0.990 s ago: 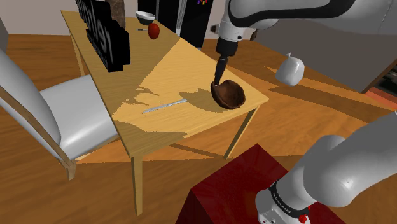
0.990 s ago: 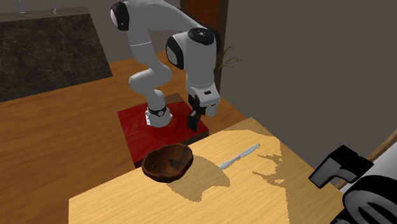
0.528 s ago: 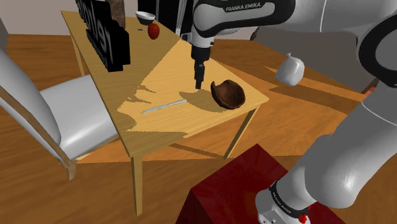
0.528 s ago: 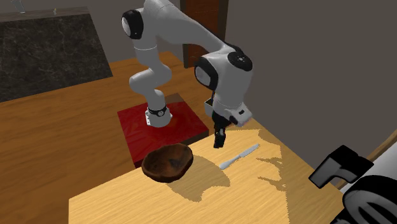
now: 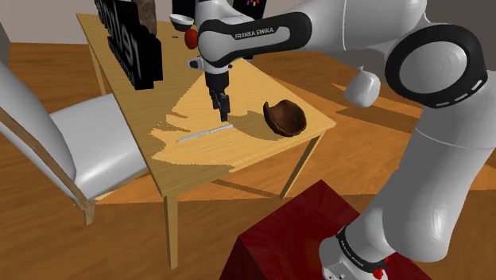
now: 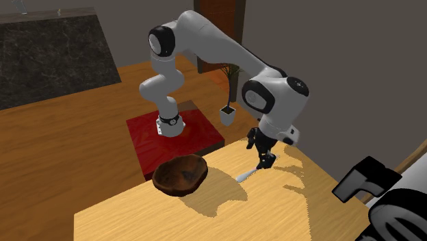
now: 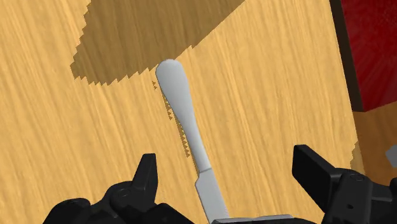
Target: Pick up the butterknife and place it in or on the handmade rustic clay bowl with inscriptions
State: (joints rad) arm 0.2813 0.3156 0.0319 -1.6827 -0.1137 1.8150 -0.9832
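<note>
Grey, plain and smooth, the long flat butterknife (image 7: 188, 127) lies flush on the pale wood-grain tabletop (image 7: 76, 159). Its rounded handle end points away from the hand and its narrower blade end is nearest.

We see the all-black two-finger gripper (image 7: 226, 164) just above it. The fingers (image 7: 146, 175) are spread wide, one on each side of the neck where handle meets blade. Neither touches the knife, so nothing is held.

In the shoulder view the dark reddish-brown, uneven-rimmed bowl (image 5: 286, 118) sits at three o'clock of the knife, near it but apart, and looks empty. The gripper hangs at about one o'clock of the knife's middle.

We judge the step in hand to be the reach-down before the grasp. To do it well:
- Come straight down and keep the fingers across the knife's narrow width.
- Get the tips almost to the wood, since the knife is thin and offers little edge to pinch.
- Close nearer the handle than the blade. A grip far off the middle would probably let the knife tip or swivel.
- Squeeze firmly, as the smooth sides may slip.

The bowl's wall looks rough and mottled, and its rim dips on one side, so a lowered knife would likely rest slanted against it.
</note>
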